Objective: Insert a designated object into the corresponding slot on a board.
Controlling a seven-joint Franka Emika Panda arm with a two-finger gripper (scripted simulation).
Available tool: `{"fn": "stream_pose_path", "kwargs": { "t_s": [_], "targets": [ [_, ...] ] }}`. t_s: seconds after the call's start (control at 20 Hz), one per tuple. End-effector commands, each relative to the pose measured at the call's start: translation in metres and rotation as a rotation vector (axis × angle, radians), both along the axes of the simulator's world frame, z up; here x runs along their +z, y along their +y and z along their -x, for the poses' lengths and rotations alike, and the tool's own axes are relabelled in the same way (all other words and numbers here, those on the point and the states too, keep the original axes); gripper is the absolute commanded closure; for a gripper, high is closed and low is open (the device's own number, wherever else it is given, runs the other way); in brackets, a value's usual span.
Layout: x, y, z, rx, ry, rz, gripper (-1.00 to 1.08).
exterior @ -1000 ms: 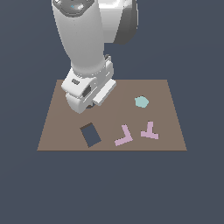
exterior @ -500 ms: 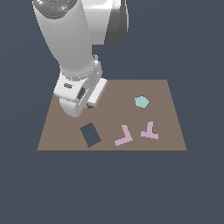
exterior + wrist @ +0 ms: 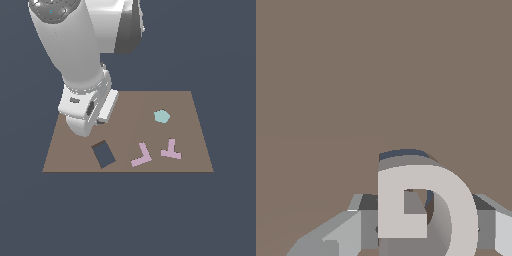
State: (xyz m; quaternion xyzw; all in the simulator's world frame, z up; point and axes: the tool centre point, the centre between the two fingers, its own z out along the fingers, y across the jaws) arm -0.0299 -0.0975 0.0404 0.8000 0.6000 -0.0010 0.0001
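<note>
The off-white G-shaped designated object point(image 3: 456, 200) sits between my grey fingers point(image 3: 351, 230) in the wrist view, and my gripper point(image 3: 426, 225) is shut on it. Just behind the block a dark curved sliver point(image 3: 403, 152) shows on the brown board point(image 3: 381, 75); it looks like an edge of the slot, the remainder being covered by the block. In the exterior view my gripper point(image 3: 82, 129) hangs low over the left part of the board point(image 3: 190, 150), and the hand hides the block and the slot.
A dark tilted rectangular hole point(image 3: 103, 154) lies just in front of the hand. Two pink angular pieces point(image 3: 142, 156) point(image 3: 171, 150) sit near the board's front edge. A pale cyan polygon point(image 3: 161, 116) rests toward the exterior view's right.
The arm has swung toward the exterior view's left and come down closer to the board, still carrying the G block.
</note>
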Motion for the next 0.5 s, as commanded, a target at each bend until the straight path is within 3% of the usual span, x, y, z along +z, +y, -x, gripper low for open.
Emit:
{"fn": "stream_pose_path", "kwargs": {
  "t_s": [0.0, 0.45],
  "targets": [
    [0.0002, 0.0001, -0.0006, 0.005, 0.000, 0.000, 1.08],
    [-0.0037, 0.0011, -0.0001, -0.003, 0.000, 0.000, 1.08]
  ]
}}
